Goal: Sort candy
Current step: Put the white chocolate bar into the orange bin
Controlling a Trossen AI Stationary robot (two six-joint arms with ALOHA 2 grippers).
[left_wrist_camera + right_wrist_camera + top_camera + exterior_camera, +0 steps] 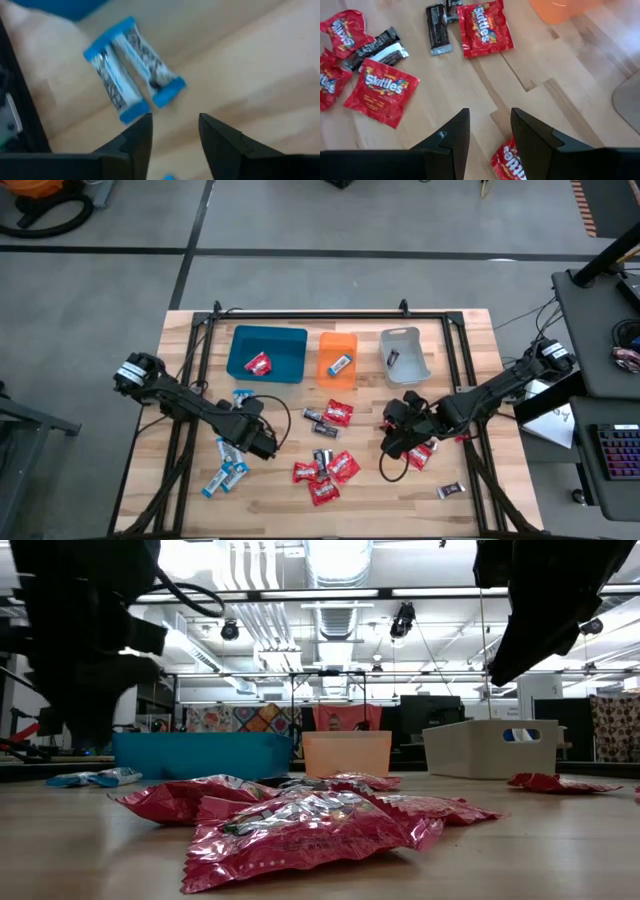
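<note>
Wrapped candy lies flat across the wooden table: red packs [343, 467], blue-and-white bars [226, 473] and dark bars [322, 457]. One red pack [258, 363] sits in the blue tray, a blue-and-white bar [340, 364] in the orange tray, a dark bar [393, 358] in the grey tray. My left gripper [258, 438] [172, 130] is open, hovering just short of two blue-and-white bars [132, 70] lying side by side. My right gripper [396, 436] [489, 125] is open above bare wood, with a red pack [507, 162] partly hidden under its fingers.
The blue tray [285, 340], orange tray [337, 342] and grey tray [415, 340] stand in a row at the table's far side. More red packs [485, 27] [382, 90] and dark bars [437, 22] lie ahead of my right gripper. A black frame edges the table.
</note>
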